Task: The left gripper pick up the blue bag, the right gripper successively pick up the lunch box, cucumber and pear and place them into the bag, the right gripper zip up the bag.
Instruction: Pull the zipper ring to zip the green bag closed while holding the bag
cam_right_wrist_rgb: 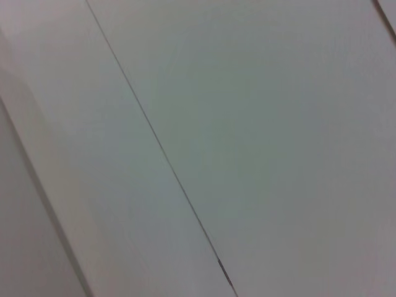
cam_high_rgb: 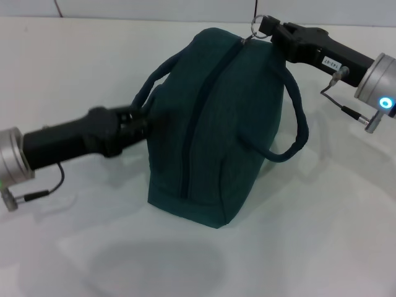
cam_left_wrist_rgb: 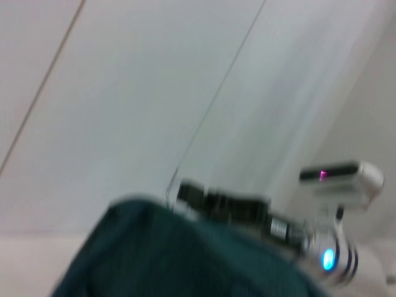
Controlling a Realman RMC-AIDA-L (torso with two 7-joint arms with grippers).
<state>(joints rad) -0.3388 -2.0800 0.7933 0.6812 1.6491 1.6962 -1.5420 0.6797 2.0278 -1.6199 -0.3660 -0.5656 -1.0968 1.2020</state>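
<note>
Here, the blue bag (cam_high_rgb: pixel 213 124) stands upright on the white surface (cam_high_rgb: pixel 322 247), near the middle of my head view. Its zipper line runs closed along the top ridge from the near end up to the far end. One loop handle droops over the bag's right flank; the other arches off its left shoulder.

Left pincer (cam_high_rgb: pixel 141 119): pressed in at the bag's left side, right at the base of the left handle. The fingers are dark against dark fabric; they are slightly apart and opening at the handle. Its black wrist and silver arm segment trail away to the left of the bag.

Right pincer (cam_high_rgb: pixel 265 26): at the bag's far top corner, fingers together on the metal ring pull (cam_high_rgb: pixel 257 25) of the zipper, which sits at the very end of the zip line.

Left wrist view: the bag's fabric (cam_left_wrist_rgb: pixel 185 253) fills the lower part, with the right pincer (cam_left_wrist_rgb: pixel 185 192) beyond its ridge. Right wrist view: only pale panelled wall, nothing of the bag.
</note>
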